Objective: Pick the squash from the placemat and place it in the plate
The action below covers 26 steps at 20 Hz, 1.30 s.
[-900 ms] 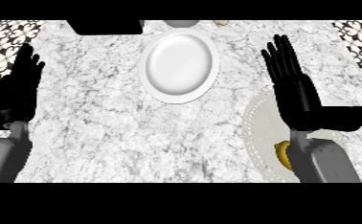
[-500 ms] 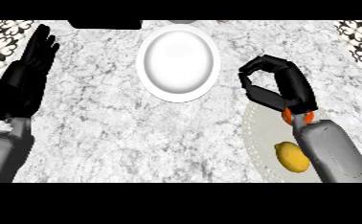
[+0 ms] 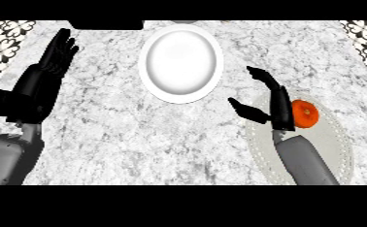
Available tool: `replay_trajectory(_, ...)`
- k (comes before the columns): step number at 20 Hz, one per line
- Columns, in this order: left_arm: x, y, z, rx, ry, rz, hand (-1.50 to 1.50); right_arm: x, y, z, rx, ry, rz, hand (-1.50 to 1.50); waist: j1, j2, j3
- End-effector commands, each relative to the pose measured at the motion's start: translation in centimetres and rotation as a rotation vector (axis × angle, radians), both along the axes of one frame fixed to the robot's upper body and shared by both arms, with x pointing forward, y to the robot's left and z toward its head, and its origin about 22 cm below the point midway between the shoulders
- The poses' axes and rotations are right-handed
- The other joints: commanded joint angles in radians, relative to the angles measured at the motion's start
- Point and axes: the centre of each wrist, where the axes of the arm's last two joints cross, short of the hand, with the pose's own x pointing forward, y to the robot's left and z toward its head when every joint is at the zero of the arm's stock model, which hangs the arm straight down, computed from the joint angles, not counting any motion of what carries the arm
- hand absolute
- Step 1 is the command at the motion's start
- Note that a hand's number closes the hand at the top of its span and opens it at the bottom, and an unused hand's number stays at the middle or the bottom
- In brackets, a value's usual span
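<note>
Since half a second ago the right robot hand [image 3: 276,105] has uncurled, so its fingers are spread apart now with nothing in them. It hangs over the left edge of the placemat [image 3: 326,146]. An orange squash [image 3: 306,114] lies on that placemat, just beside the hand on its right, partly tucked behind the wrist. White plate [image 3: 180,64] sits up and to the left on the marble desk [image 3: 129,129], well apart. Left robot hand [image 3: 44,80] rests open at the left edge.

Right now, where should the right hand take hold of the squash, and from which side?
Probably round its rounded middle, from its right: the squash lies on the placemat just right of the right hand, whose fingers are open to the left.
</note>
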Motion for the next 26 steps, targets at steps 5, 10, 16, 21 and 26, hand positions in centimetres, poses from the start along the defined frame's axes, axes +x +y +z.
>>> replay_trajectory(5, 0.4, -0.1, -0.6, 0.012, 0.01, 0.0, 0.0, -0.2, -1.8, 3.9, -0.071, -0.153, -0.083, -1.5, -0.019, -0.008, 0.0)
replay_trajectory(10, -0.5, 0.8, -1.1, 0.011, 0.016, 0.004, 0.0, 0.2, -5.1, 7.3, -0.341, 0.058, -0.165, -1.5, -0.032, -0.015, -0.005)
replay_trajectory(16, -0.5, 1.0, -0.5, 0.013, 0.021, 0.01, 0.0, 0.4, -6.6, 10.3, -0.595, 0.447, -0.176, -1.5, -0.034, -0.02, -0.007)
replay_trajectory(21, -0.5, 0.5, -0.1, 0.014, 0.008, -0.017, 0.0, 1.5, -4.3, 13.0, -0.717, 0.733, -0.105, -1.5, -0.003, -0.011, -0.004)
replay_trajectory(26, -0.7, 1.1, -0.1, 0.023, -0.017, 0.007, 0.0, 0.8, -2.6, 14.0, -0.713, 0.855, -0.084, -1.5, -0.009, -0.009, -0.001)
